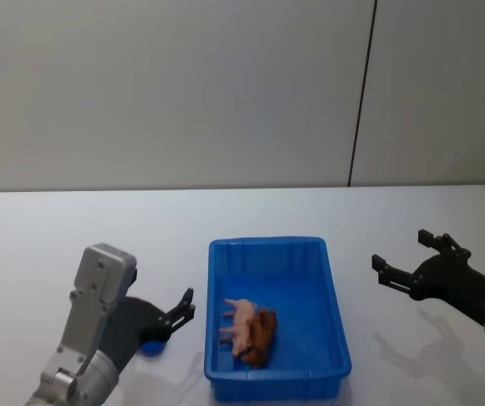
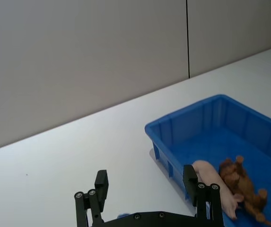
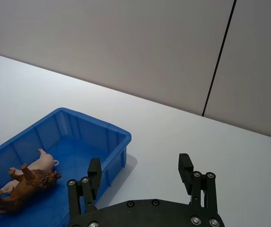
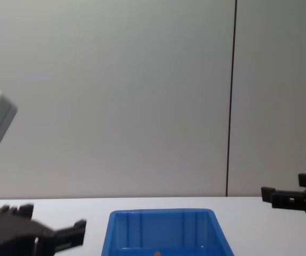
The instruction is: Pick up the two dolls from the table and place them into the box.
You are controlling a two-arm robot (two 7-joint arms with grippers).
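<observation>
A white tabletop [image 1: 98, 220] in front of a plain grey wall [image 1: 183, 85], with a bright blue box [image 1: 267, 243] at the centre. Two dolls lie on their sides on the floor of the box, touching each other: a pale pink pig [image 1: 238, 326] and a reddish-brown animal [image 1: 263, 334].

A third doll, a blue figure [image 1: 151, 346], sits on the tabletop just beside the left wall of the box. It is mostly hidden under the left end effector [image 1: 188, 306], which hangs over it with its fingers spread and nothing between them. The right end effector [image 1: 403, 251] hovers over bare tabletop to the right of the box, well apart from it. Its fingers are also spread and empty.

Risks, judged from this layout: so little of the blue figure shows that its pose cannot be told, so a grasp could close off-centre and squeeze it out sideways. It lies close to the box, so a finger coming down could strike the rim. If the figure is carried low, it could clip the left wall of the box, which stands between it and the inside. Nothing else lies on the tabletop, and the right arm is out of the way.
</observation>
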